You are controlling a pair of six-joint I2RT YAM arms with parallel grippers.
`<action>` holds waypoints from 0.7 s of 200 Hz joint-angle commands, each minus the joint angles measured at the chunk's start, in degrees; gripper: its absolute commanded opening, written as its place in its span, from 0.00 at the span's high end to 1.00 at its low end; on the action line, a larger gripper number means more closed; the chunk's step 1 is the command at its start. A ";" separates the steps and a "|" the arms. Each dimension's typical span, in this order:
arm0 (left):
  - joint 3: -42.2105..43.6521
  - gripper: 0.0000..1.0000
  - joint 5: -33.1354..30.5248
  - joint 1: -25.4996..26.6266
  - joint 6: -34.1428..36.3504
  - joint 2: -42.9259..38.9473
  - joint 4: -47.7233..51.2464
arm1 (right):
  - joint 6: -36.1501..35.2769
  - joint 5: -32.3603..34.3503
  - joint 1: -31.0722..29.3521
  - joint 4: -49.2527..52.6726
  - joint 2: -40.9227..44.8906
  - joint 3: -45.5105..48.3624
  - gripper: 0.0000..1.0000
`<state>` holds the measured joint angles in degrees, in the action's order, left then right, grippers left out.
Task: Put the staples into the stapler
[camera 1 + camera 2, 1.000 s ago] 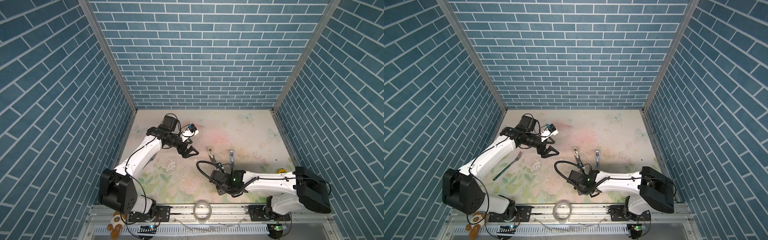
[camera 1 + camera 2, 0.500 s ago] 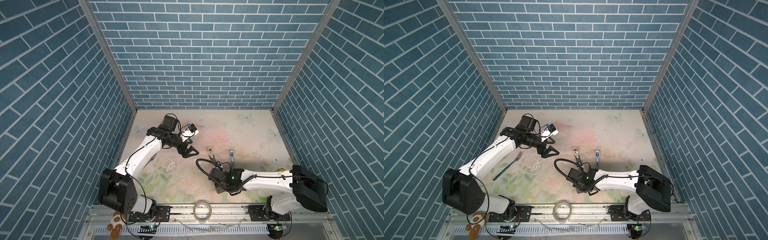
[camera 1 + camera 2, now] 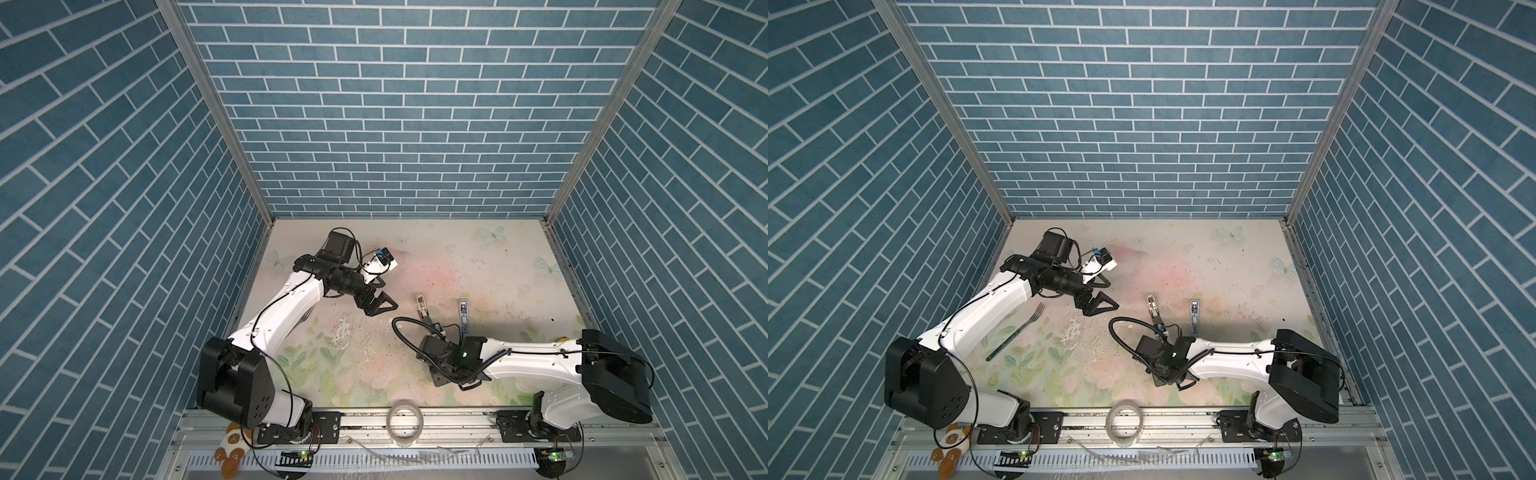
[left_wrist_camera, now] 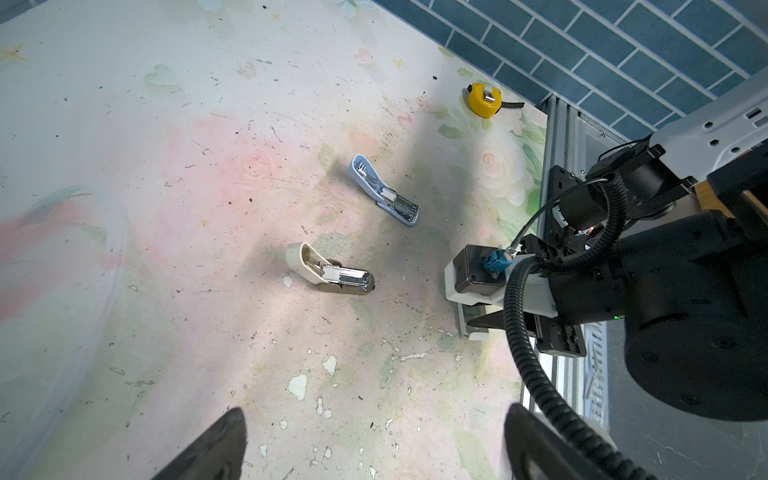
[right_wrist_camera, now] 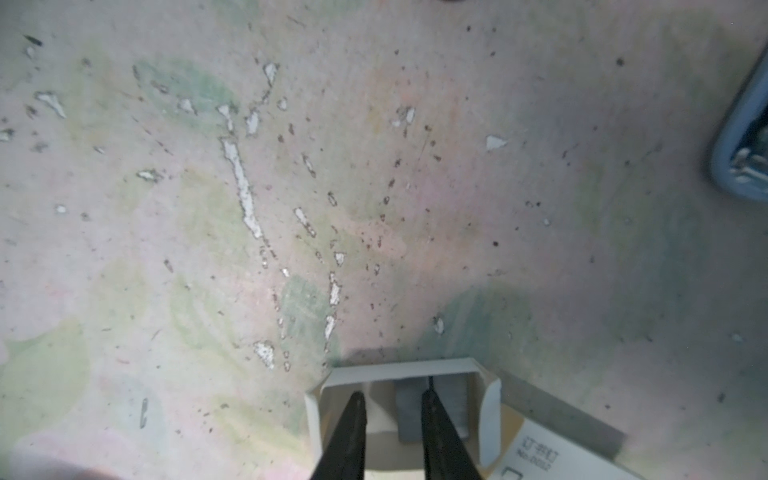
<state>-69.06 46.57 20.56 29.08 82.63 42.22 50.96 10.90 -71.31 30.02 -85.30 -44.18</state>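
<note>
Right arm (image 3: 536, 365) nudged left; right pincer (image 5: 392, 395) narrow inside staples (image 5: 399, 370), grip unclear; left pincer (image 4: 374, 415) wide open, empty

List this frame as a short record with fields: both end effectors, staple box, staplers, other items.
Left end effector: open, empty, above the table.
Right end effector: tips down inside the tray, at a grey strip of staples; grip unclear.
Staple box: lying on the table, tray slid out of it.
Staplers: beige stapler and blue stapler, both swung open, lying apart, neither held.
Other items: yellow tape measure, fork, tape roll on the front rail.
</note>
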 commanded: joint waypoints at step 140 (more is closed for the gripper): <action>1.22 0.02 1.20 0.11 -0.02 -0.01 -0.04 | 1.77 -5.48 0.74 -0.86 -3.81 3.23 0.76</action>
<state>-68.49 46.57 20.56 29.08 82.63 42.11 51.09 10.52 -70.96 29.54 -85.93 -43.79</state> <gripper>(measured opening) 0.977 0.236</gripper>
